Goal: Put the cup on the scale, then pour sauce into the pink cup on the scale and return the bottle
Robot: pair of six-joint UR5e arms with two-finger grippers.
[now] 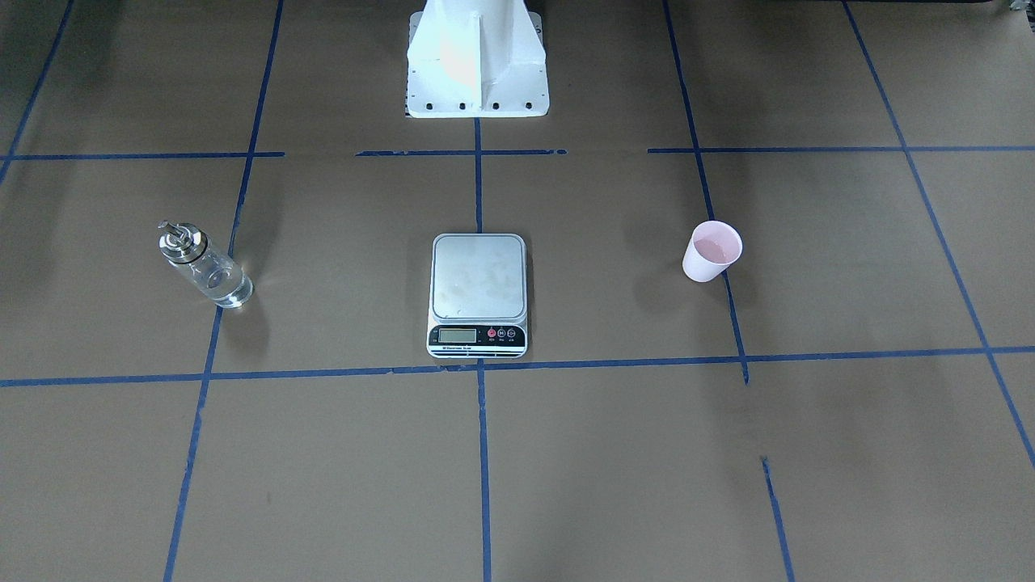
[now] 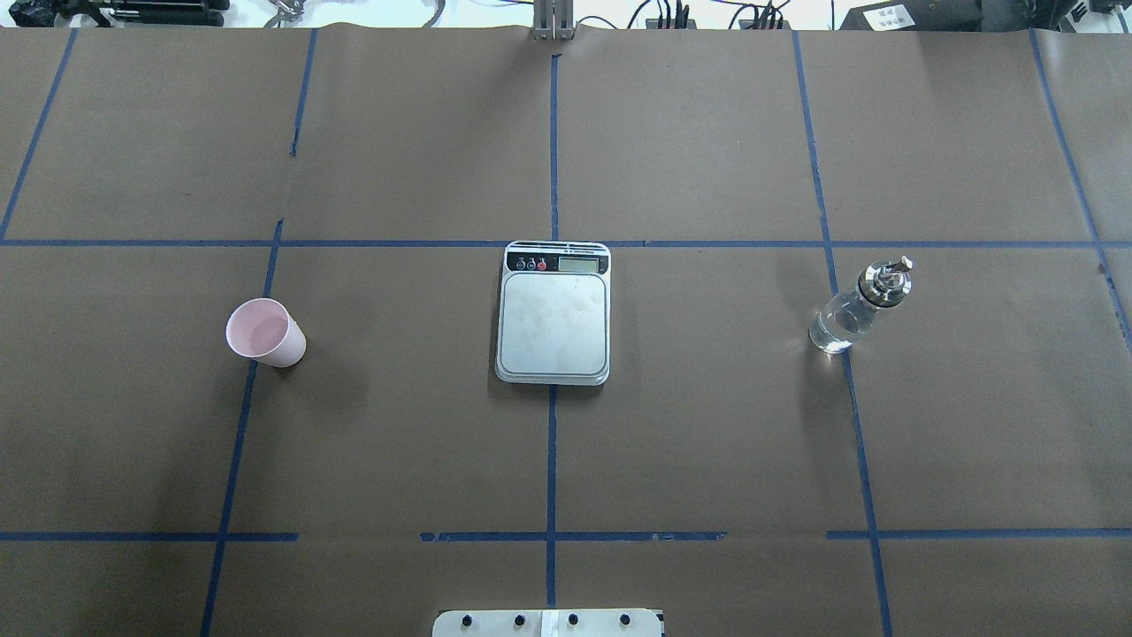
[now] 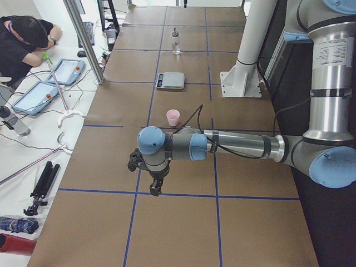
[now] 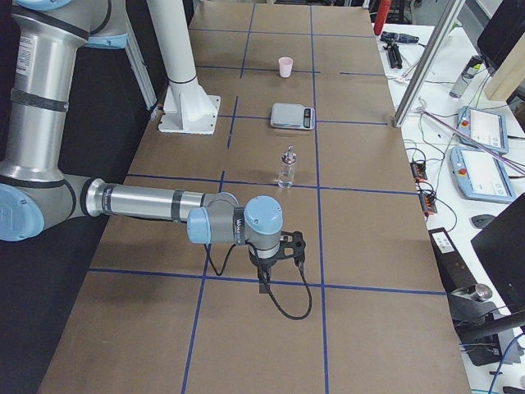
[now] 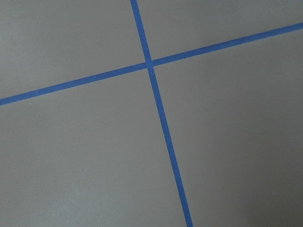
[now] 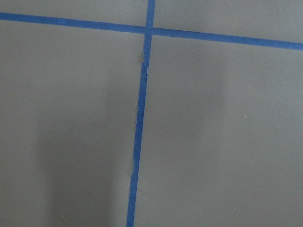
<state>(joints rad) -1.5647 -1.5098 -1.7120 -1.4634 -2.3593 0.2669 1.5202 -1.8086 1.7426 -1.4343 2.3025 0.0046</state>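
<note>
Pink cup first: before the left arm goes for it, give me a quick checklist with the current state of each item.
1. Cup upright, mouth up, on the table: ok.
2. Scale platform bare: ok.
3. Bottle upright, well apart from the scale: ok.
4. Left claw open: cannot tell, it shows only in a side view.
5. Right claw away from the cup: ok.
6. Scale display at zero: cannot tell, too small to read.
</note>
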